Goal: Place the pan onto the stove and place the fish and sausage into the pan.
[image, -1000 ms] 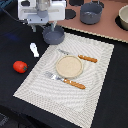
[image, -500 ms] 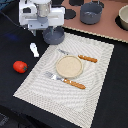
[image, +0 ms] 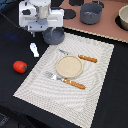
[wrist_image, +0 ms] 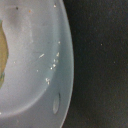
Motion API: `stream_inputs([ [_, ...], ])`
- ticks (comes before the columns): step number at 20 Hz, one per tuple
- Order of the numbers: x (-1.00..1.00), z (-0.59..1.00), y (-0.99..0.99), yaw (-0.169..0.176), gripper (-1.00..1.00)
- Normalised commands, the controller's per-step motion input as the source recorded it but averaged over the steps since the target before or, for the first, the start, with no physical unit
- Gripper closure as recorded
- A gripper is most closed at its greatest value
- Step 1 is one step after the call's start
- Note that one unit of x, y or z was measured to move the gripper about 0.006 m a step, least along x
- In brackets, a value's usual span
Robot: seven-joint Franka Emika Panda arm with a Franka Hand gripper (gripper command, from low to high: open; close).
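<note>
No legible text or markings

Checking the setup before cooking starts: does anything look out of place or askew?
Yes. A tomato and a small white object lie on the bare black table, off the placemat. The pan sits at the placemat's corner, not on the stove. Nothing looks spilled or damaged.

Work surface: a black tabletop [image: 112,95] is filling most of the exterior view and is showing as a dark, faintly textured field in the wrist view [wrist_image: 102,60].
Table edge: the near edge is running across the lower corner on the exterior view's left.
Floor: a blurred grey area [image: 9,121] is showing below that edge; detail cannot be told.
Light: even, soft lighting is falling on the tabletop.
Walls, windows: neither is lying in view.
</note>
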Motion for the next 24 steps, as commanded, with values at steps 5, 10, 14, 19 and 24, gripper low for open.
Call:
stream_inputs([
  [5, -0.28, -0.19, 0.0, 0.0, -1.0],
  [10, -0.27, -0.14, 0.0, 0.0, 1.0],
  [14, -0.22, -0.16, 0.0, 0.0, 1.0],
  [19, -0.21, -0.17, 0.0, 0.0, 1.0],
  [24, -0.15, -0.27, 0.01, 0.0, 1.0],
])
